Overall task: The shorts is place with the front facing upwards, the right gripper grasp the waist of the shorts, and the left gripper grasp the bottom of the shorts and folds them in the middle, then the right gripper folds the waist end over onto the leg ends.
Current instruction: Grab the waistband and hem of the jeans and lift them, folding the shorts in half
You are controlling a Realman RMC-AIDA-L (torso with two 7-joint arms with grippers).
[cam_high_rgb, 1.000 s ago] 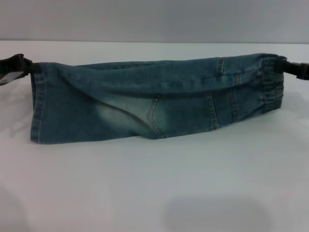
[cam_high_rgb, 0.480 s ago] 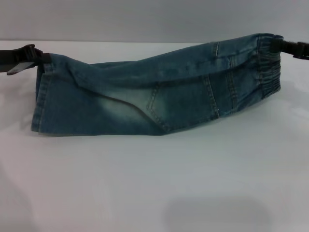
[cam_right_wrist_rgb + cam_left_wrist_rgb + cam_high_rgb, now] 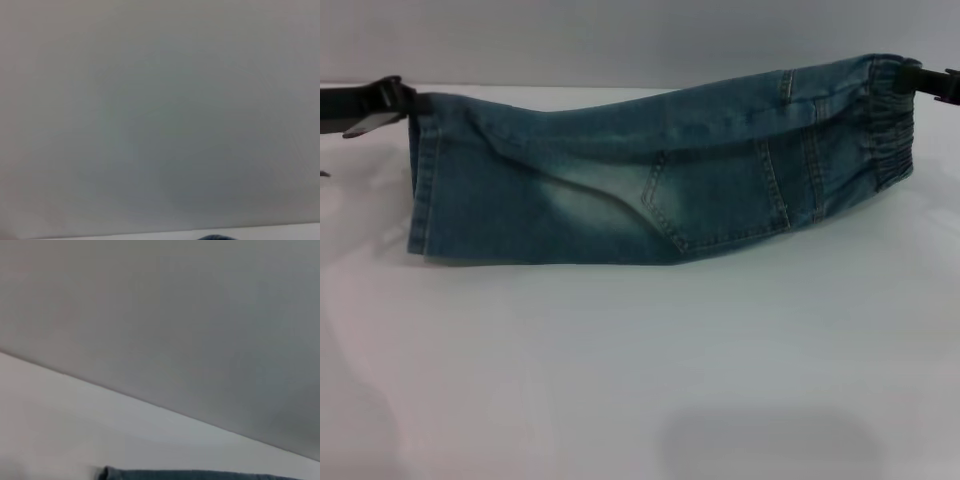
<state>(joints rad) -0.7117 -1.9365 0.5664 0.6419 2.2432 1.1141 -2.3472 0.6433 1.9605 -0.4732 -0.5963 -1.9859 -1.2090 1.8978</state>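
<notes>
Shorts [image 3: 650, 180] are held lengthwise above the white surface [image 3: 640, 370], lower edge touching it. The hems [image 3: 420, 180] are clamped by the left tool [image 3: 408, 102], the waist [image 3: 885, 130] by the right tool [image 3: 912, 80].

Left gripper [image 3: 408, 103]: black, flat slim fingers, pale grey strip along lower edge. Right gripper [image 3: 912, 80]: black, slim, blocky body with stepped outline. No markings or screws discernible.
</notes>
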